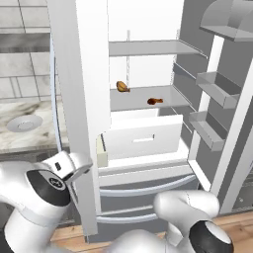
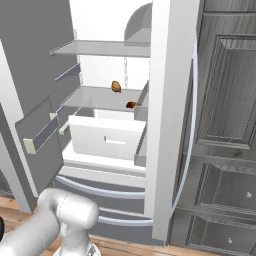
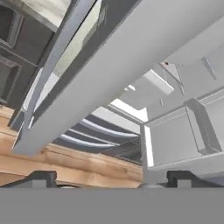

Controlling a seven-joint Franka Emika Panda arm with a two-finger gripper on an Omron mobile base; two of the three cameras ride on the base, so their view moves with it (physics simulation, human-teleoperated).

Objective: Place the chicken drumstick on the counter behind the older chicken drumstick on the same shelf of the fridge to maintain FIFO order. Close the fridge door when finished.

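Where the fridge [image 1: 148, 163] stands with both doors swung wide, two drumsticks lie on the same white shelf [image 1: 133, 99], well apart from each other. One chicken drumstick [image 1: 122, 87] sits toward the back of the shelf, near its left edge in the left base view; it is golden orange-brown, fat at one end and tapering. The other drumstick [image 1: 154, 101] lies nearer the front edge and more to the right, darker and redder in tone. In the right base view the back one [image 2: 116, 86] shows upright-looking and rounded, the front one [image 2: 131, 105] close to the shelf's front right corner.

Below the shelf a white drawer [image 1: 143, 137] is pulled partly out. Above, another shelf [image 1: 148, 48] carries nothing that I can make out. Grey door bins [image 1: 217, 89] line the right door.

Left of the fridge, the marbled worktop [image 1: 29, 133] bears a white plate [image 1: 23, 122], bare on top. The left door [image 1: 79, 99] stands edge-on between the plate and the fridge interior.

The gripper [image 3: 111, 179] has its two dark tips spread wide with nothing between them, looking up along the door's edge from low down, above the wooden floor [image 3: 65, 162].
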